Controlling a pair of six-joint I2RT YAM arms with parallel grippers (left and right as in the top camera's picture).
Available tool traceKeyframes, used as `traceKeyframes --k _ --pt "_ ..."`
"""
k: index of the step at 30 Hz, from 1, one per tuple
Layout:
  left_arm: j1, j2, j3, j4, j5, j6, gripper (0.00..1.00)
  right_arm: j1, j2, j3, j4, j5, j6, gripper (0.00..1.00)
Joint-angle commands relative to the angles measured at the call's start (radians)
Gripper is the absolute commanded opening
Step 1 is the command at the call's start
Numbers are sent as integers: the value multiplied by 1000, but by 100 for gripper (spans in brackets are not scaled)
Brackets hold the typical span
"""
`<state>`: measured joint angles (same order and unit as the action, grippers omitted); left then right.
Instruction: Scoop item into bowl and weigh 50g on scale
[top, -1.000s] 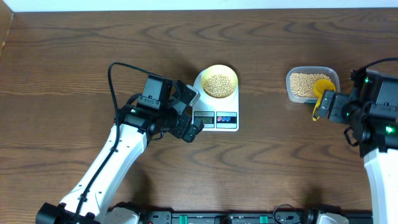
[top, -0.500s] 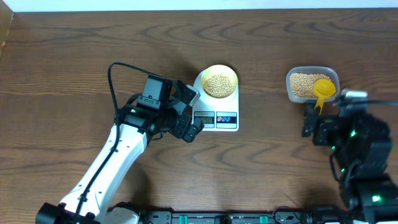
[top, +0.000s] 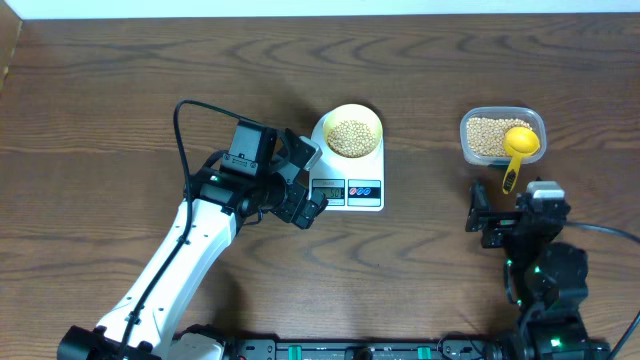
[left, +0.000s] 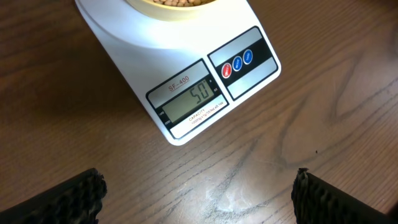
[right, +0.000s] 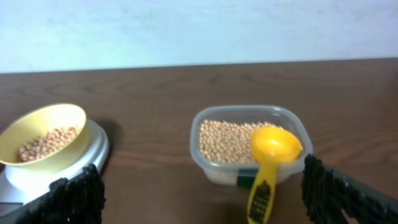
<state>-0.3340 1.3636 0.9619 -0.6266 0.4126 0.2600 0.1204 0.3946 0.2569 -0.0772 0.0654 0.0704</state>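
1. Right gripper (top: 508, 212), seen from overhead, has backed away from the clear tub (top: 465, 140) toward the near edge of the desk (top: 120, 80), jaws wide apart and empty. A second ago it was at the handle of the yellow scoop (top: 519, 148). That scoop now lies free, its cup on the beans in the tub and its handle over the rim. Its long axis runs from the tub toward the robot, slanting slightly left. The left gripper (top: 310, 178) has not moved and is spread open at the front-left corner of the scale (top: 345, 172). The bowl (top: 375, 120) sits on the scale, holding beans (top: 350, 136).
2. Left wrist: the left gripper (left: 199, 208) is open over bare desk, and the display (left: 189, 102) on the scale (left: 186, 62) appears to read 50. The target looks met.
3. Right wrist: the right gripper (right: 208, 202) gapes, well short of the scoop (right: 273, 146), whose handle points back at it. Letting go suggests scooping is finished.
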Motion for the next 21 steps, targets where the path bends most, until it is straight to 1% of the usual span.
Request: traceKeyframes --k 1,21 --pt "3 8 2 -2 -9 9 98 12 -64 -66 39 -28 -5 99" --pt "3 8 2 -2 -9 9 98 26 -335 -218 40 -42 -14 99"
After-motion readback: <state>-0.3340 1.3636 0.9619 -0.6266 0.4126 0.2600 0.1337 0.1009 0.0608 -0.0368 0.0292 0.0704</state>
